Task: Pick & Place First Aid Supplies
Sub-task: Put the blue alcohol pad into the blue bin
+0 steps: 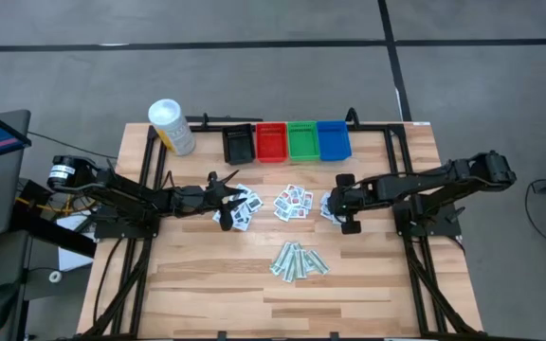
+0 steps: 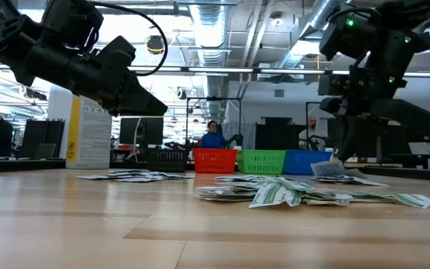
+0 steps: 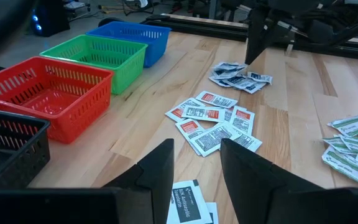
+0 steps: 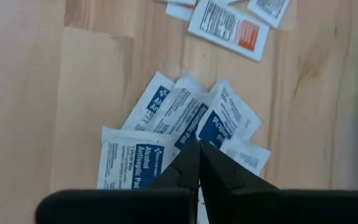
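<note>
Four heaps of first aid supplies lie on the wooden table: dark-print packets [image 1: 240, 213], red-print packets [image 1: 294, 204], blue-print packets [image 4: 138, 155] and pale-green strips [image 1: 299, 260]. My right gripper [image 4: 197, 146] points steeply down over the blue-print heap [image 1: 330, 208], shut on one packet. My left gripper [image 3: 197, 171] hovers open and nearly level just above the dark-print packets [image 3: 188, 202], touching nothing. My right gripper pinches a white packet with a dark blue band [image 4: 194, 124] between its two fingertips, coming from above and slanting down. The fingers hide the exact place of contact. In the low view the packet [image 2: 327, 169] hangs tilted beside the fingers, just over the heap.
Four small bins stand in a row at the table's far edge: black [image 1: 239, 144], red [image 1: 271, 142], green [image 1: 303, 140], blue [image 1: 334, 139]. A white canister with a yellow label [image 1: 171, 126] stands at the far left. People are in the room beyond the table.
</note>
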You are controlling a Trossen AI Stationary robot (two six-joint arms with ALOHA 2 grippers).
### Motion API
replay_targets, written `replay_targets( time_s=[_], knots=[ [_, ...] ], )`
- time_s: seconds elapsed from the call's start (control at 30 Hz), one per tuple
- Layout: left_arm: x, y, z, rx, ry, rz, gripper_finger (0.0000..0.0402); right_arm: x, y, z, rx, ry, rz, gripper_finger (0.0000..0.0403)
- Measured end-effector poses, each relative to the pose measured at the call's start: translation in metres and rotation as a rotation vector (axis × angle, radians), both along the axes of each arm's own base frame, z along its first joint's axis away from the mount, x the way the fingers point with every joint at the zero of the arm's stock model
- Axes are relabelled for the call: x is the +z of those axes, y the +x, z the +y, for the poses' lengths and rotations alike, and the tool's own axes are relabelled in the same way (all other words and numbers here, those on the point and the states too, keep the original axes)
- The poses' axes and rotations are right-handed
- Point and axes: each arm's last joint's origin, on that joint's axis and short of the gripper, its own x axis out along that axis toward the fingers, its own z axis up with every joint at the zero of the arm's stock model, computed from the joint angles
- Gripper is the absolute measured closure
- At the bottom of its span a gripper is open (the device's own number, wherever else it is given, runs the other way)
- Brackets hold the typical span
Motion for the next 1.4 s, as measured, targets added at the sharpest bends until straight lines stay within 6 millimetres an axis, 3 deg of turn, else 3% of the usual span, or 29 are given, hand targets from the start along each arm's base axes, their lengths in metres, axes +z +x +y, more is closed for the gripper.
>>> replay_targets(
  time_s=[0.47, 0.73, 1.07, 1.4],
  knots=[
    [0.000, 0.000, 0.000, 0.001, -0.004, -0.001, 0.0269, 0.027, 0.015, -0.001, 0.017, -0.049, -0.048, 0.0402],
    [0.000, 0.000, 0.000, 0.000, -0.004, -0.001, 0.0269, 0.041, 0.022, -0.010, -0.009, -0.234, -0.071, 0.0403],
    [0.000, 0.000, 0.000, 0.003, -0.010, -0.003, 0.0268, 0.050, 0.023, -0.063, -0.156, -0.383, -0.089, 0.0403],
    [0.000, 0.000, 0.000, 0.003, -0.010, -0.003, 0.0268, 0.054, 0.006, -0.126, -0.360, -0.377, -0.127, 0.0403]
  ],
)
